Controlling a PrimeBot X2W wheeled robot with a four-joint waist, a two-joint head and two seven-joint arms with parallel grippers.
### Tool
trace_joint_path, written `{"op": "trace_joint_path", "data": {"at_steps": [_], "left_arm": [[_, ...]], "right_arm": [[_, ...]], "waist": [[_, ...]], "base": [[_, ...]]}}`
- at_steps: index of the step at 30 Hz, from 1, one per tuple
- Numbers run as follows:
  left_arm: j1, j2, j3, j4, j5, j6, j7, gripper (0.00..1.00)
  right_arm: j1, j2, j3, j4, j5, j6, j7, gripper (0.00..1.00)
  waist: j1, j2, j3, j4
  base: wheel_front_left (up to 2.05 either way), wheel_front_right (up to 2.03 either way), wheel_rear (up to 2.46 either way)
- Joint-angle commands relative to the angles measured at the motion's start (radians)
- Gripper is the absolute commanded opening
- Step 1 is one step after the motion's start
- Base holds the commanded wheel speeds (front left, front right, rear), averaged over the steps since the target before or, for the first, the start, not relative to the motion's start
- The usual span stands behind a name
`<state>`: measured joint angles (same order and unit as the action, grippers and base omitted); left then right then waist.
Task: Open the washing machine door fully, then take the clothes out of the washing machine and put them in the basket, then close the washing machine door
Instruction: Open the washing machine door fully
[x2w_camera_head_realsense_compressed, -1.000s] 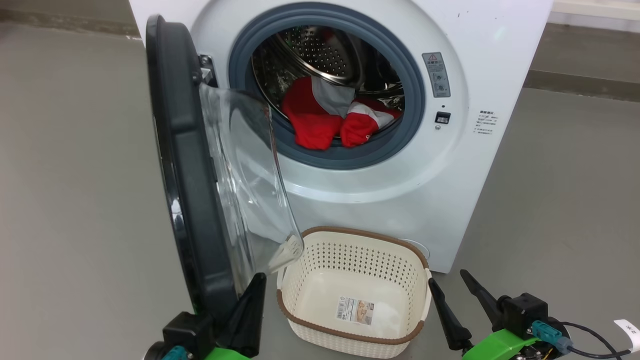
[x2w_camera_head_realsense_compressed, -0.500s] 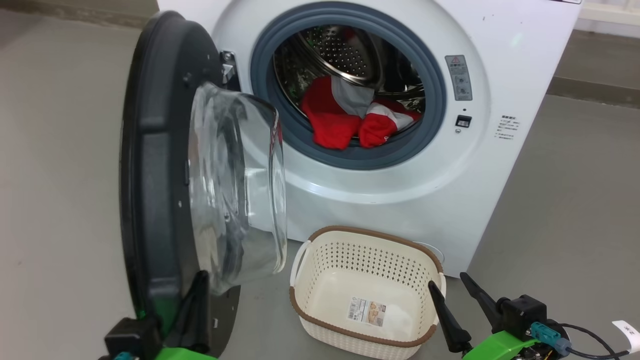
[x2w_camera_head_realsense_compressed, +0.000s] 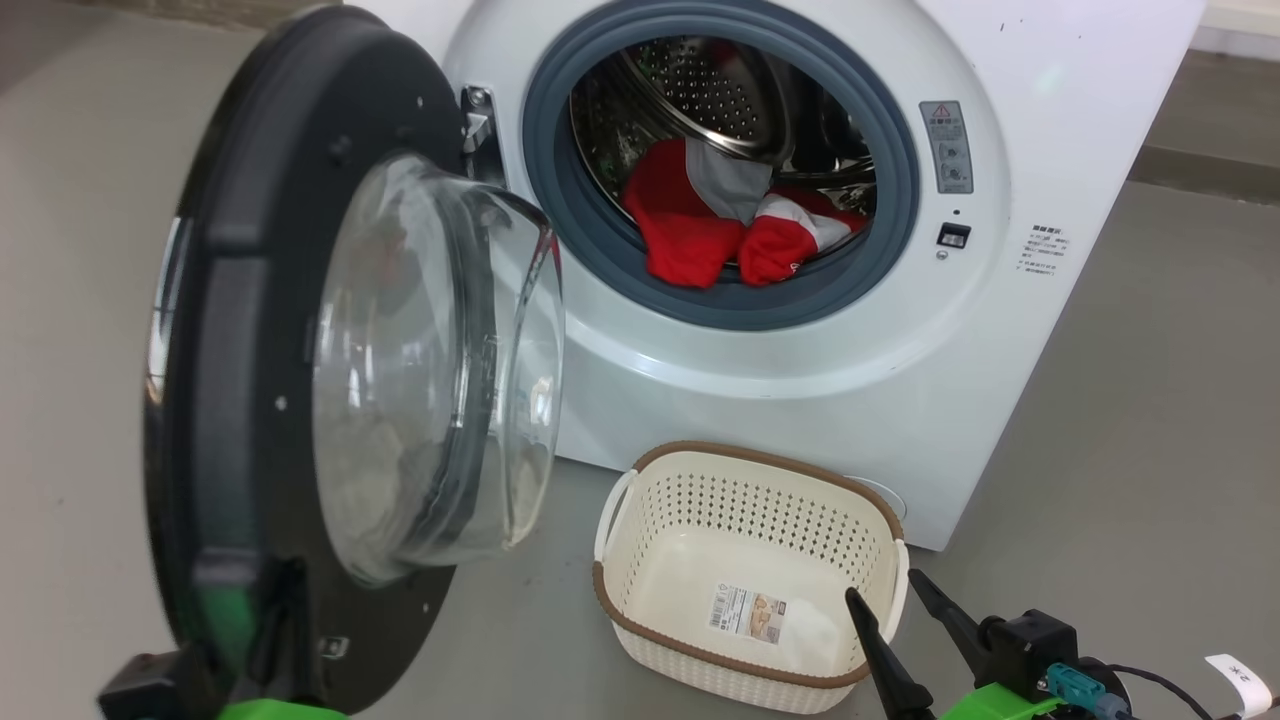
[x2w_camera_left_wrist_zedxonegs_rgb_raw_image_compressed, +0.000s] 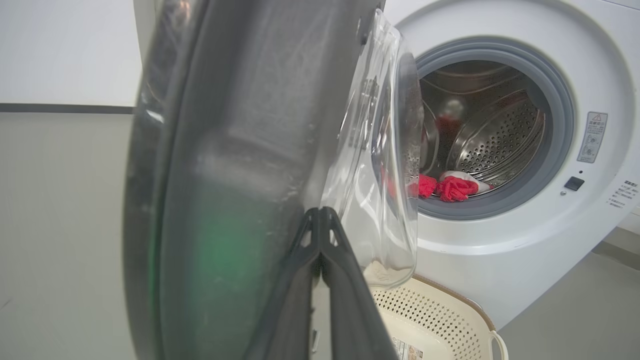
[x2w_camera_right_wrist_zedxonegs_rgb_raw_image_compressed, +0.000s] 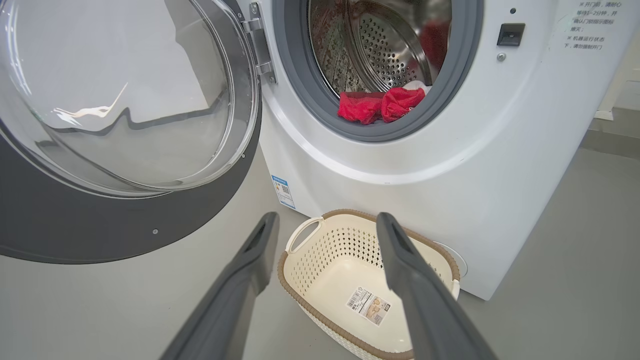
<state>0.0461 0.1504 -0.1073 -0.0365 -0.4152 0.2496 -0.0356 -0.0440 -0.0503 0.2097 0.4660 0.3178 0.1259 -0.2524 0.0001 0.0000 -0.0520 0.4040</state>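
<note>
Looks like step one, opening door (x2w_camera_head_realsense_compressed: 230, 300) of washer (x2w_camera_head_realsense_compressed: 800, 400): hangs swung well out on hinge at left of opening, glass bowl turned toward basket (x2w_camera_head_realsense_compressed: 760, 510), probably short of full swing. Rests left gripper (x2w_camera_left_wrist_zedxonegs_rgb_raw_image_compressed: 320, 220) low on door's dark inner face beside glass bowl, fingers pressed together with nothing between; cannot tell for sure whether tips touch or sit just off. Holds right gripper (x2w_camera_right_wrist_zedxonegs_rgb_raw_image_compressed: 327, 220) low at right, fingers spread wide and empty, aimed over basket toward washer. Leaves clothes (x2w_camera_head_realsense_compressed: 690, 240) in drum, red bundle with grey and white, heaped at front lip against grey ring, none out. Finds basket on floor just before washer, below opening, empty but for label. Next probably calls for a last push till door stops, then pulling left gripper clear of glass bowl, then reaching right gripper into drum and closing on nearest red fold. Needs care not to snag grey ring or knock basket.
</note>
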Motion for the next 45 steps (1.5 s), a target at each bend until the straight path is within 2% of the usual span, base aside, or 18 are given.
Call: {"op": "trace_joint_path", "data": {"at_steps": [1, 8, 19, 29, 39, 45], "left_arm": [[-0.018, 0.033, 0.068, -0.03, -0.011, 0.022, -0.001, 0.0], [-0.032, 0.066, 0.141, -0.014, -0.036, 0.043, -0.008, 0.0], [-0.103, 0.122, 0.224, 0.092, -0.065, 0.037, -0.061, 0.0], [-0.189, 0.169, 0.287, 0.187, -0.113, 0.014, -0.092, 0.0], [-0.277, 0.205, 0.325, 0.294, -0.136, 0.012, -0.121, 0.0], [-0.323, 0.225, 0.351, 0.375, -0.168, -0.016, -0.145, 0.0]], "right_arm": [[-0.018, 0.0, 0.022, -0.021, -0.007, 0.005, -0.009, 1.0], [-0.028, 0.0, 0.007, -0.018, -0.029, 0.005, -0.009, 1.0], [-0.04, -0.004, -0.011, -0.018, -0.057, 0.005, -0.009, 1.0], [-0.049, -0.018, -0.016, -0.024, -0.063, 0.005, -0.009, 1.0], [-0.07, -0.03, -0.004, -0.025, -0.066, 0.005, -0.009, 1.0], [-0.078, -0.04, 0.002, -0.025, -0.064, 0.005, -0.009, 1.0]], "waist": [[0.0, 0.0, 0.005, -0.002], [0.0, 0.0, 0.028, -0.01], [0.0, 0.0, 0.053, -0.016], [0.0, 0.0, 0.076, -0.021], [0.0, 0.0, 0.103, -0.03], [0.0, 0.0, 0.114, -0.037]], "base": [[0.0, 0.0, 0.0], [0.0, 0.0, 0.0], [0.0, 0.0, 0.0], [0.0, 0.0, 0.0], [0.0, 0.0, 0.0], [0.0, 0.0, 0.0]]}}
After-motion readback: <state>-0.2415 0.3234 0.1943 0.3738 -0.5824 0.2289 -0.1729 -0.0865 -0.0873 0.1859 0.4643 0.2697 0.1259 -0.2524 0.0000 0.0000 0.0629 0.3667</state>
